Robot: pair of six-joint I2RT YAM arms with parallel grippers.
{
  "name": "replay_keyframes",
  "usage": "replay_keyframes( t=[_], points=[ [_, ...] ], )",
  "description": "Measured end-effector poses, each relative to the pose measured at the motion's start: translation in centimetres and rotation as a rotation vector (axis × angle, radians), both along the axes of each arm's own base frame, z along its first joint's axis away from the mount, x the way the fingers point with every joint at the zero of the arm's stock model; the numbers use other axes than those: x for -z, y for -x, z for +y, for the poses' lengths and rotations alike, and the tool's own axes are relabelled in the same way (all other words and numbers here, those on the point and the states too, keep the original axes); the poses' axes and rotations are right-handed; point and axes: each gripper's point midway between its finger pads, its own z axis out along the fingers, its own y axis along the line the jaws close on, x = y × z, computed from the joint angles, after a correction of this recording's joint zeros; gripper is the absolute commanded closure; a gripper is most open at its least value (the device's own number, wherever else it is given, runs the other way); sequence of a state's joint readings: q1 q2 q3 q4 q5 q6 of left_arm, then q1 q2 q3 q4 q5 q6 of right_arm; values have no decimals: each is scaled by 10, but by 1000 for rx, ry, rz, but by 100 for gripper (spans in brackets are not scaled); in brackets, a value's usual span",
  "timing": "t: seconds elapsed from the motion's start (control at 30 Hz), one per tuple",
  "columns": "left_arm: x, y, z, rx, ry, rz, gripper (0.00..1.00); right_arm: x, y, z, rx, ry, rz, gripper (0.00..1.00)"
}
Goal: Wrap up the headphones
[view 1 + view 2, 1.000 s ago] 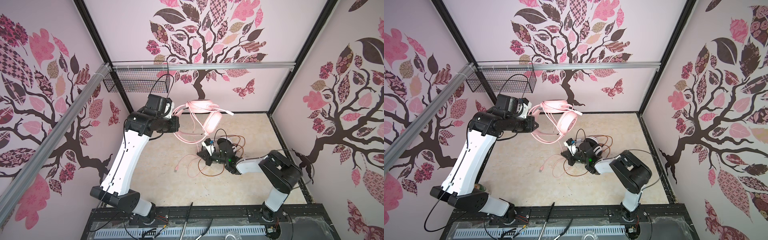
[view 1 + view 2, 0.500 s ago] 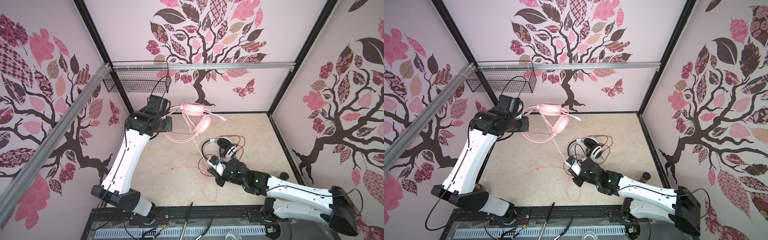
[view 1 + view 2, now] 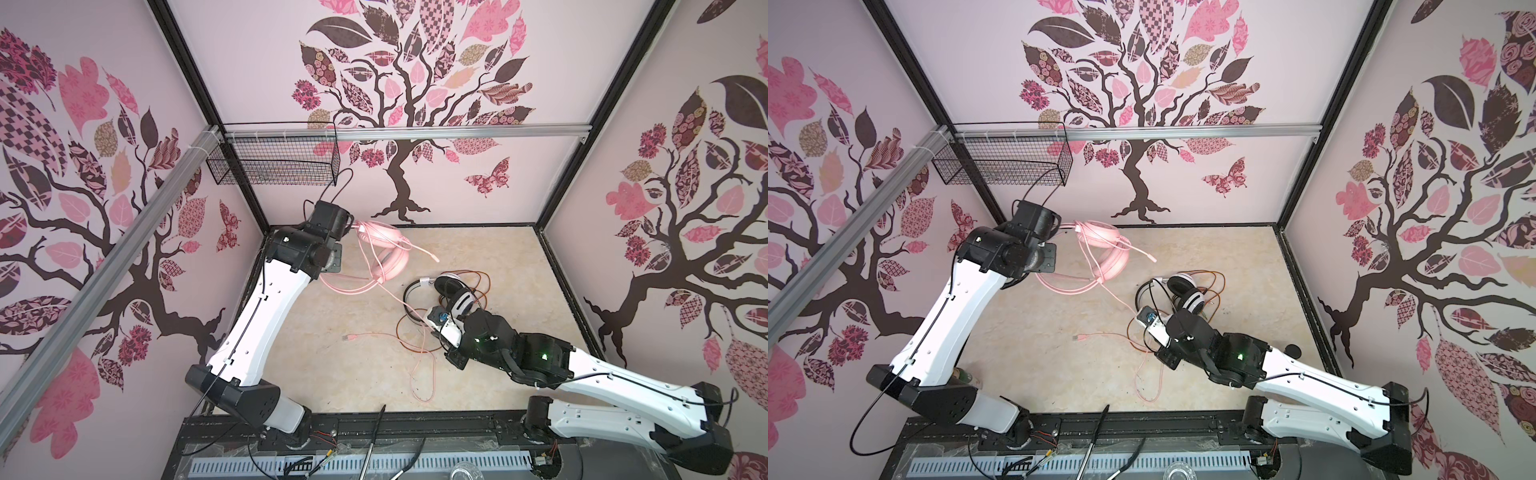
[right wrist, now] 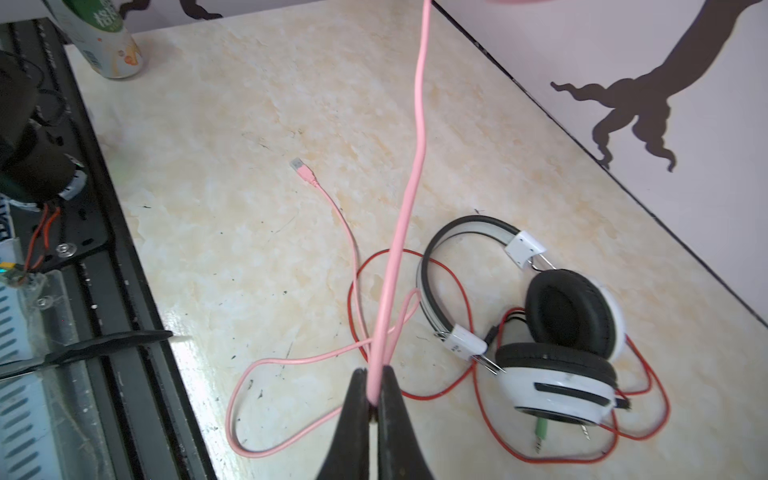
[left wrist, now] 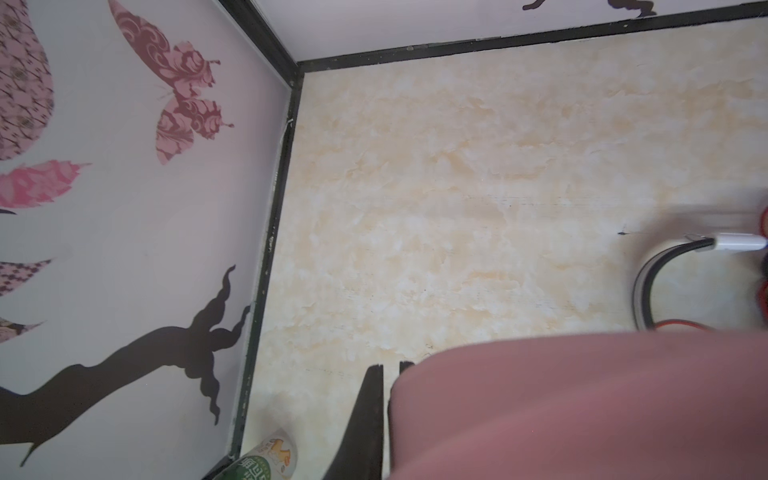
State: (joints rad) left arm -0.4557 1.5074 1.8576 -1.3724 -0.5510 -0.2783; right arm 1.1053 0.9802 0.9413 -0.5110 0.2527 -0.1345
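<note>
The left gripper [image 5: 390, 365], jaws together, is holding the pink headset [image 3: 384, 249] aloft at far left; the right gripper [image 4: 372, 376] is pinching its pink cord [image 4: 410, 199] right of centre. That cord is crossing the orange-red cord [image 4: 561, 460] of the white-and-black headset [image 4: 557, 332] lying on the table [image 3: 332, 374], so winding is likely risking a snag dragging it. Only the right wrist view is showing this pinch
</note>
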Motion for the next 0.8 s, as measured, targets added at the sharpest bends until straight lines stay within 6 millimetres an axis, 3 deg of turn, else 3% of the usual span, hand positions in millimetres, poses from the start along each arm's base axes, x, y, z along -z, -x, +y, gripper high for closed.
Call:
replay_keyframes(
  t=[0.47, 0.67, 0.8],
  points=[
    [17, 2, -37, 45, -376, 3, 100, -36, -71, -28, 267, 389, -346, 100],
    [15, 3, -37, 48, -432, -3, 100, -44, -84, -24, 277, 464, -445, 100],
    [18, 6, -51, 116, -437, 16, 100, -52, -89, -15, 262, 448, -509, 100]
  ],
)
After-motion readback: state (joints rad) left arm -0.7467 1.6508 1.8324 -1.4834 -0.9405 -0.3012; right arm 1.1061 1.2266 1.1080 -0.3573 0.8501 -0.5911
